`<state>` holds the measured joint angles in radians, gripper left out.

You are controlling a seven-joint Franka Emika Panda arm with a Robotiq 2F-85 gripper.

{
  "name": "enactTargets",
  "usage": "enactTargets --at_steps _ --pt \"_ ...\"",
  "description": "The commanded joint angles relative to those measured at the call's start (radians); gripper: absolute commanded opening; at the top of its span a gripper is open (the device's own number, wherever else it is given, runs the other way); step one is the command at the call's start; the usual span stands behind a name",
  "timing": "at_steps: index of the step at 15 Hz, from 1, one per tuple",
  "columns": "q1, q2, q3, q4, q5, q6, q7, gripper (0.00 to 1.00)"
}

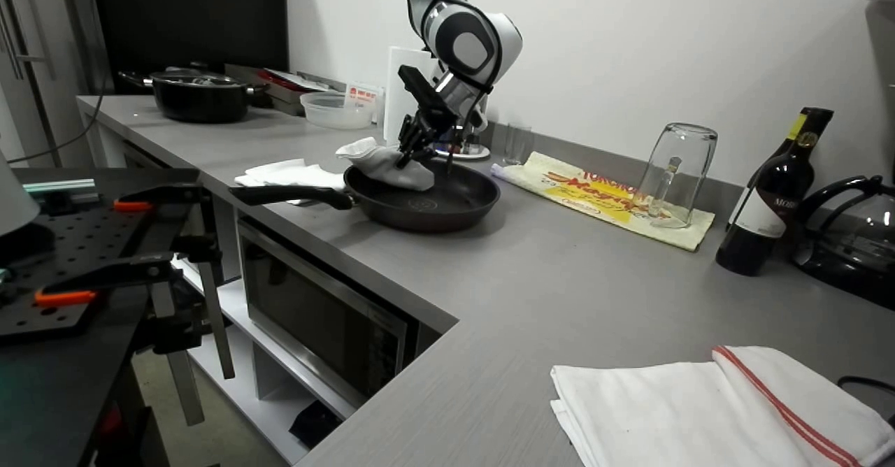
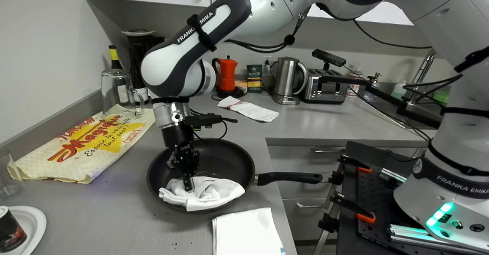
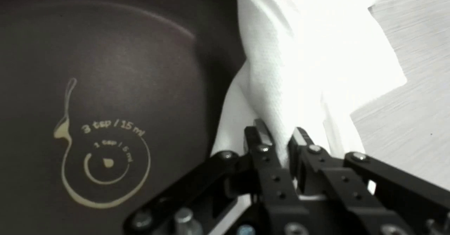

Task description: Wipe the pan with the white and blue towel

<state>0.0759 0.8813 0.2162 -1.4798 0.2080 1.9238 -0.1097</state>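
while pan on counter, wall white

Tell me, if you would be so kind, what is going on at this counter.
A robot arm holds a crumpled white towel pinched in its pincer. The towel lies partly inside a dark frying pan and drapes over its rim, so it seems meant for wiping the pan. I can't tell whether the arm is mid-stroke. The pan sits on the counter, and a folded towel with a bit of blue at its edge lies beside it.
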Motion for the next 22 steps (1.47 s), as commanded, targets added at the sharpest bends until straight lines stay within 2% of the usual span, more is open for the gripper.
enactTargets --at_steps 1,6,14,19,22 --pt "0.051 -0.058 -0.007 0.009 -0.040 -0.033 -0.018 0.03" --pt "0.136 -0.144 -0.009 -0.042 -0.135 -0.018 -0.017 0.03" --pt "0.282 -0.281 -0.002 -0.217 -0.348 0.112 0.000 0.03" --pt "0.329 -0.334 0.013 -0.287 -0.415 0.201 0.009 0.03" --pt "0.337 -0.347 0.027 -0.304 -0.409 0.228 0.012 0.03"
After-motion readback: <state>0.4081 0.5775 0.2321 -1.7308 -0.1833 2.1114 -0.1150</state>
